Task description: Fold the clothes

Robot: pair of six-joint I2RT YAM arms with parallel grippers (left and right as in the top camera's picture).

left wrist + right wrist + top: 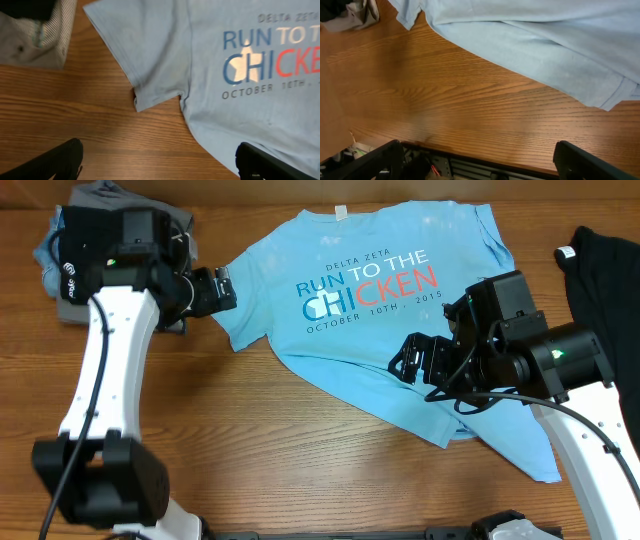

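Light blue T-shirt (350, 350) lies spread out, print side up, in the centre and upper centre of the overhead frame. Its neck is toward the top edge and its hem runs down to the lower right. Lettering (365, 285) in blue, white & coral-red sits across the chest. One sleeve (250, 315) points left, lying on the wood table (300, 460).

Left end effector (222, 288) is left of centre in the overhead frame, just beside that sleeve; can't tell from above whether it touches cloth. In the left wrist view its fingers (60, 160) show at the bottom corners, wide apart w/ nothing between them. Sleeve & print fill the upper right of that frame, bare wood below.

Right end effector (402, 363) is right of centre in the overhead frame, over the shirt's lower part, below the print. In the right wrist view its fingers (375, 162) are at the bottom corners, also spread apart, gripping nothing. The shirt's edge crosses the top of that frame, w/ wood grain under it & the table's front edge at the bottom.

Black garment (605, 275) lies at the upper right of the overhead frame w/ a white tag (567, 252) at its left edge; a strip of wood separates it from the T-shirt. A pile of grey & blue clothes (48, 260) sits at the upper left, partly hidden by the left arm.
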